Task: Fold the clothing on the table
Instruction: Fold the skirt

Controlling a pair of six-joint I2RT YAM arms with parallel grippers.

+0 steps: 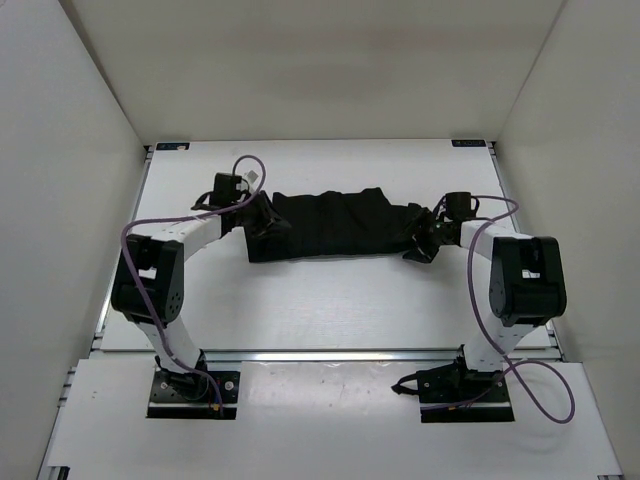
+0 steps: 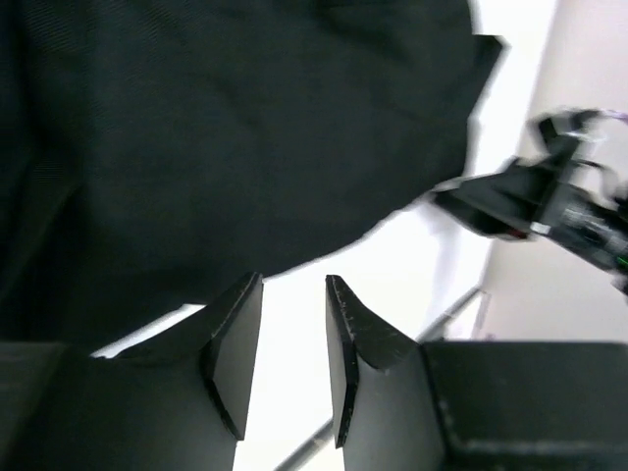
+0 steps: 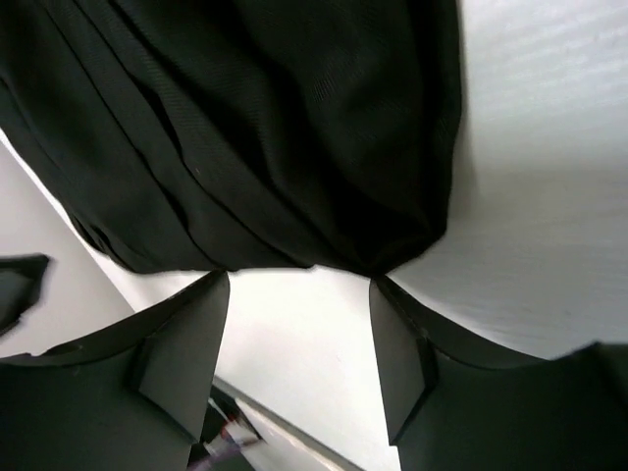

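The clothing (image 1: 335, 225) lay across the far middle of the table (image 1: 330, 300) as a long dark band, running left to right, its left part broader and its right end narrowed and bunched. The left gripper (image 2: 294, 285) sat at the band's left end with its jaws parted and nothing between them, the cloth edge just beyond the fingertips. The right gripper (image 3: 299, 280) sat at the right end, jaws spread wide and likewise empty, the rumpled hem just past its tips. Judging by the band's narrow near-to-far depth, a lengthwise fold looked already made, though the layers could not be counted. What seemed left was to bring the two ends in over the middle for a compact stack, and to flatten the creased right end
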